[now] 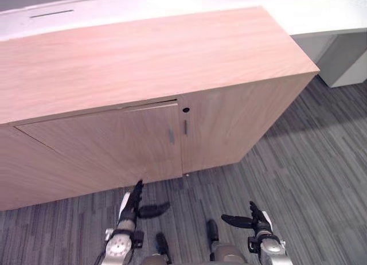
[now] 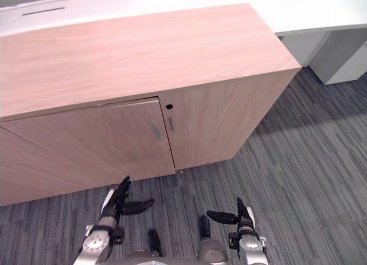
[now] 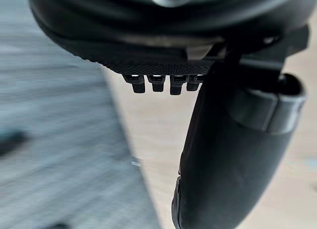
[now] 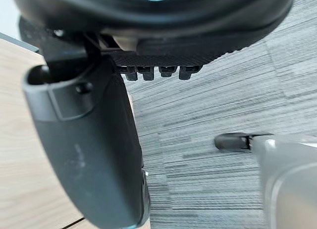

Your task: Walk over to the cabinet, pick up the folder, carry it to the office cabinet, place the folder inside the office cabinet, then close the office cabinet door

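Fingers [image 1: 137, 190] of my left hand [image 1: 131, 209] are straight and hold nothing; the left thumb [image 1: 153, 210] sticks out sideways. This hand hangs low over the carpet floor [image 1: 309, 162], fingertips aimed at the lower edge of the left door [image 1: 109, 144] of the cabinet [image 1: 143, 58]. Contact with that edge: I cannot tell.

Cabinet description: light wood, low and wide, standing on the carpet floor directly ahead of me. The left door appears slightly ajar, with a thin dark gap along its top edge under the cabinet top. Its slim left handle [image 1: 171, 136] sits upright near the centre seam. The right door [image 1: 229, 124] lies flush. It carries an upright right handle [image 1: 184, 127] just beside the seam and a round keyhole [image 1: 186, 110] above that.

My right hand [image 1: 259, 219] hangs low over the carpet floor, well apart from the cabinet and in line with the right door. Its fingers are straight and empty, with the right thumb [image 1: 235, 220] extended toward the left hand. A white counter [image 1: 321, 12] runs behind the cabinet and past its right end.
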